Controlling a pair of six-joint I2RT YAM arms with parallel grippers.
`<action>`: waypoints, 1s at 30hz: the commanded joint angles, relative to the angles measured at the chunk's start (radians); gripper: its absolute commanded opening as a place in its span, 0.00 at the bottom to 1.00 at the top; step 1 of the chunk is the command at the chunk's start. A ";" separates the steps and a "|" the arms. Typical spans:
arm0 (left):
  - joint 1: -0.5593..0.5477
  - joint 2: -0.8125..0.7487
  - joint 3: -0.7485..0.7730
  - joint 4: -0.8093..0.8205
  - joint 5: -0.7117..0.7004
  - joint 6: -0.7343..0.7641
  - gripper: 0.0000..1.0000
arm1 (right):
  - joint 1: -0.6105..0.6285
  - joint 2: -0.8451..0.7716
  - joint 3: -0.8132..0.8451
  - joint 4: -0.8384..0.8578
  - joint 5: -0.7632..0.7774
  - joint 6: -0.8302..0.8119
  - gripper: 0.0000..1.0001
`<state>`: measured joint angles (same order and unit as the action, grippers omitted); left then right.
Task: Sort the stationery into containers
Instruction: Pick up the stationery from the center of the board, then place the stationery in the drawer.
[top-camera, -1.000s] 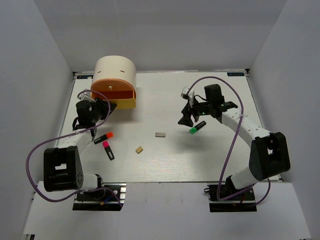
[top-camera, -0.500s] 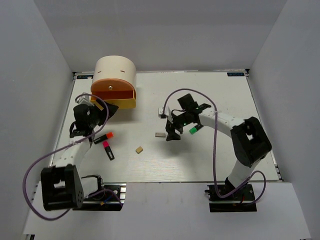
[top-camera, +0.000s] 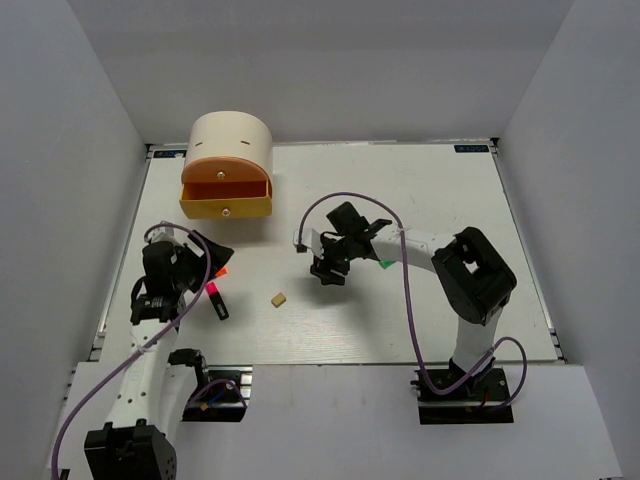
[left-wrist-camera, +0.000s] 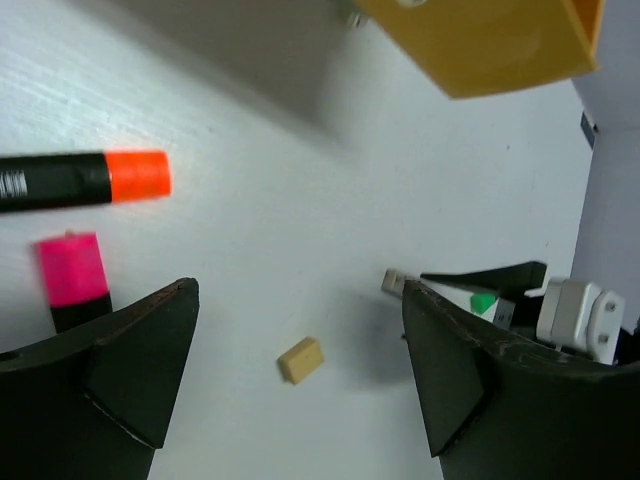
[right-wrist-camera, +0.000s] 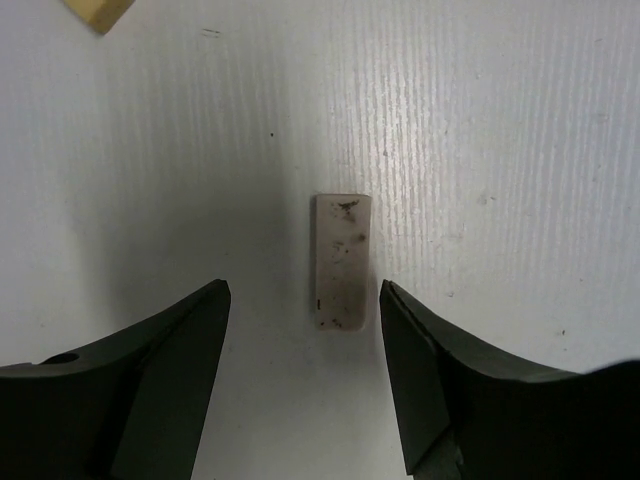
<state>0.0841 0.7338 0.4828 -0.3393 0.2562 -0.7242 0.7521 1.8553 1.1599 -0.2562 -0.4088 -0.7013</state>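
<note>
The cream cabinet (top-camera: 231, 142) stands at the back left with its orange drawer (top-camera: 226, 196) pulled out. My left gripper (top-camera: 211, 258) is open, hovering by the orange-capped marker (left-wrist-camera: 90, 178) and the pink-capped marker (left-wrist-camera: 72, 275); the tan block (left-wrist-camera: 301, 359) lies between its fingers, farther off. My right gripper (right-wrist-camera: 305, 290) is open, low over the table, with the speckled grey block (right-wrist-camera: 344, 260) lying between its fingertips, untouched. From above, the right gripper (top-camera: 325, 270) hides that block. The green-capped marker (top-camera: 385, 264) lies just right of it.
The tan block (top-camera: 279, 298) sits on the white table between the two arms. The pink-capped marker (top-camera: 214, 298) lies near the left arm. The drawer's front (left-wrist-camera: 500, 40) shows at the top of the left wrist view. Grey walls close in three sides.
My left gripper opened and drew back from the drawer front toward the markers. My right arm swung left from the green-capped marker to over the grey block, its jaws narrowing a little.
</note>
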 joint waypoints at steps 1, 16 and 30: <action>0.006 -0.046 -0.016 -0.104 0.041 -0.009 0.93 | 0.012 0.022 0.050 0.035 0.047 0.019 0.67; 0.006 -0.074 -0.056 -0.144 0.219 0.005 0.88 | 0.010 0.044 0.194 -0.189 -0.096 -0.087 0.00; -0.003 -0.065 -0.075 -0.171 0.264 -0.014 0.87 | 0.064 0.172 0.842 0.001 -0.150 0.031 0.00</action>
<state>0.0830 0.6750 0.4179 -0.5037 0.4908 -0.7315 0.7902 1.9591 1.9396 -0.3382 -0.5419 -0.7052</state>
